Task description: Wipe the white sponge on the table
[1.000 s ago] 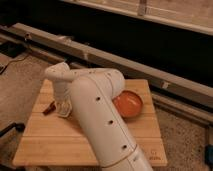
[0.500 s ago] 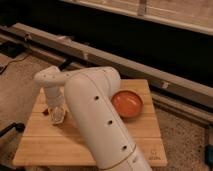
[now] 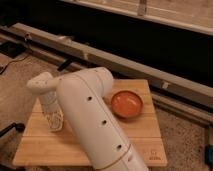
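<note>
The light wooden table fills the lower middle of the camera view. My white arm sweeps up from the bottom edge and bends left. My gripper points down at the table's left part, with its tip on or just above the planks. The white sponge does not show as a separate thing; it is hidden at or under the gripper's tip.
An orange bowl stands on the table's back right part. A long grey rail runs behind the table, with a dark wall beyond it. A black object sits by the table's left edge. Speckled floor surrounds the table.
My gripper has slid along the table's left part toward the front and slightly left. The arm's elbow has followed. The bowl has not moved.
</note>
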`<move>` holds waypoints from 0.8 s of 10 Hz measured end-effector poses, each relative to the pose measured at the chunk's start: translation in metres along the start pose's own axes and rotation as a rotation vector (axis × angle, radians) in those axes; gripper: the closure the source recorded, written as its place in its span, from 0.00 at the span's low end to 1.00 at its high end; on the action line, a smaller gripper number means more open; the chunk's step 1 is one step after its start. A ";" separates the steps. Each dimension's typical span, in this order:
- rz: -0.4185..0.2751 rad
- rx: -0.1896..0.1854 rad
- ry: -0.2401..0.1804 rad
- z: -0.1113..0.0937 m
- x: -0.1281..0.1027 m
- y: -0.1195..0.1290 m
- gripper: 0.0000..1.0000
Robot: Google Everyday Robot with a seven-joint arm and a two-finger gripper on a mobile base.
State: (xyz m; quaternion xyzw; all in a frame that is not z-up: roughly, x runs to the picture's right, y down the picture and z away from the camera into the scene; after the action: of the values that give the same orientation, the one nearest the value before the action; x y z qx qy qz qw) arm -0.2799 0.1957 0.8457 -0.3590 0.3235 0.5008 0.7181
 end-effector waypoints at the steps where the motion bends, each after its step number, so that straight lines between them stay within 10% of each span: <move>1: -0.001 0.004 0.004 0.000 0.001 -0.001 1.00; 8: 0.039 0.000 0.024 0.002 0.002 -0.012 1.00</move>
State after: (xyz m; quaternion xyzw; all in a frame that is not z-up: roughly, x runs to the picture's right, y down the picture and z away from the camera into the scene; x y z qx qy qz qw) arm -0.2675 0.1957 0.8474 -0.3587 0.3390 0.5102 0.7043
